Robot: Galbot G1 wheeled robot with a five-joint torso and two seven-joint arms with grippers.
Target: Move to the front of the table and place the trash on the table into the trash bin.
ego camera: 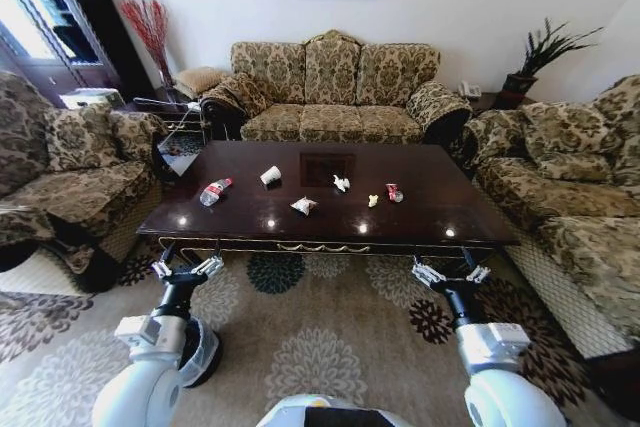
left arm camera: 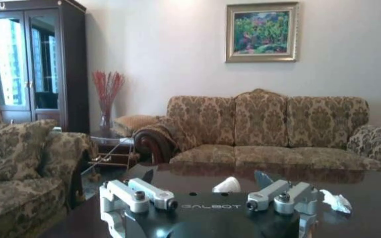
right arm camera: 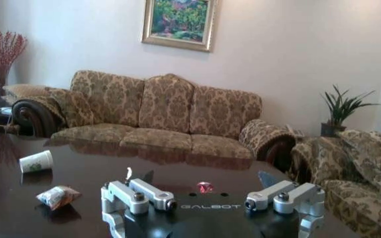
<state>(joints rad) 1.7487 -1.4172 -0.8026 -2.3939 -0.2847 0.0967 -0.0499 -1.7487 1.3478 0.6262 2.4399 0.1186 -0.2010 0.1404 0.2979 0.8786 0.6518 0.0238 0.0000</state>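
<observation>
The table [ego camera: 420, 215] is a glossy dark brown coffee table straight ahead. Trash lies scattered on it: a clear bottle with a red label [ego camera: 214, 191], a white paper cup [ego camera: 270, 175], a crumpled wrapper [ego camera: 303, 205], a white scrap [ego camera: 341, 183], a yellowish scrap [ego camera: 373, 200] and a crushed red can [ego camera: 394, 192]. My left gripper [ego camera: 186, 269] and right gripper [ego camera: 450, 274] hover open and empty over the carpet, just short of the table's near edge. In the left wrist view the left gripper [left arm camera: 206, 179] faces the cup [left arm camera: 228, 184]. The right gripper [right arm camera: 204, 177] faces the can [right arm camera: 205, 187]. The trash bin is on the floor beside my left arm.
A three-seat patterned sofa [ego camera: 335, 87] stands behind the table, with matching sofas on the left [ego camera: 70, 167] and right [ego camera: 580, 197]. A glass side table [ego camera: 175, 132] and a vase of red twigs [ego camera: 150, 27] fill the back left corner. Patterned carpet [ego camera: 310, 347] lies underfoot.
</observation>
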